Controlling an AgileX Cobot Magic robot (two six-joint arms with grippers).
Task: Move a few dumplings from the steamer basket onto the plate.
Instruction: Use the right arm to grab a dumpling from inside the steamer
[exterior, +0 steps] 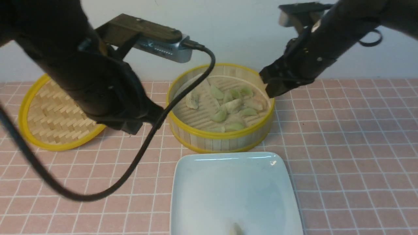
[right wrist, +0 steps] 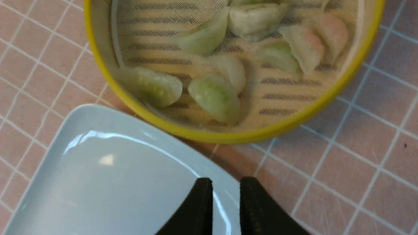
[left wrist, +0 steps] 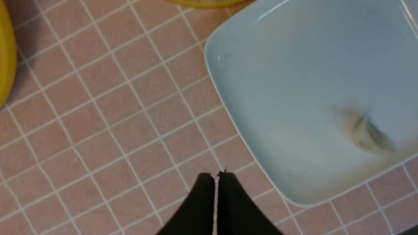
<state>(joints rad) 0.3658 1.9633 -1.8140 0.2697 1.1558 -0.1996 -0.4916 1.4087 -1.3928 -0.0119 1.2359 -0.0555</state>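
Observation:
The steamer basket [exterior: 222, 134] stands mid-table and holds several pale green and white dumplings [exterior: 233, 105], also seen in the right wrist view [right wrist: 214, 96]. The white plate [exterior: 228, 189] lies in front of it. One blurred creamy dumpling [exterior: 235, 230] lies on the plate near its front edge and also shows in the left wrist view [left wrist: 367, 135]. My left gripper [left wrist: 215, 174] is shut and empty above the tablecloth, left of the plate [left wrist: 277, 81]. My right gripper [right wrist: 225, 181] is slightly open and empty. It hangs over the plate's far corner [right wrist: 98, 182], just outside the basket's rim [right wrist: 228, 137].
The flat woven yellow-rimmed lid [exterior: 55, 111] lies at the left of the table, behind my left arm. A black cable [exterior: 147, 147] hangs from the left wrist camera and loops across the pink checked tablecloth [exterior: 352, 156]. A white wall stands behind.

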